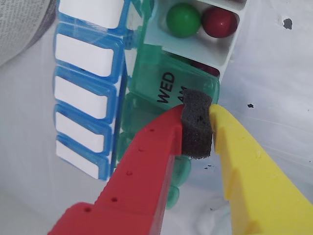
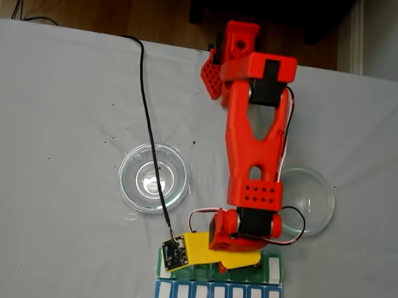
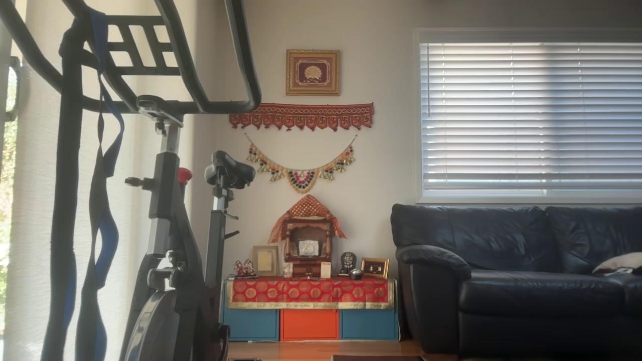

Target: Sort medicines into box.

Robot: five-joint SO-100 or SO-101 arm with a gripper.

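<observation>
In the wrist view, the gripper [image 1: 198, 129] hangs over the box [image 1: 168, 88], its red and yellow jaws clenched on a dark foam pad [image 1: 197, 125] above the WED lid. A green ball [image 1: 183, 20] and a red ball [image 1: 219, 22] share an open compartment. In the fixed view, the arm [image 2: 252, 153] reaches between two glass dishes [image 2: 153, 177] to the box [image 2: 272, 268] at the table's near edge.

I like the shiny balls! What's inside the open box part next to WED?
One green ball and one dark red ball. Under the partly raised WED lid something dark red shows; the rest is covered.
</observation>
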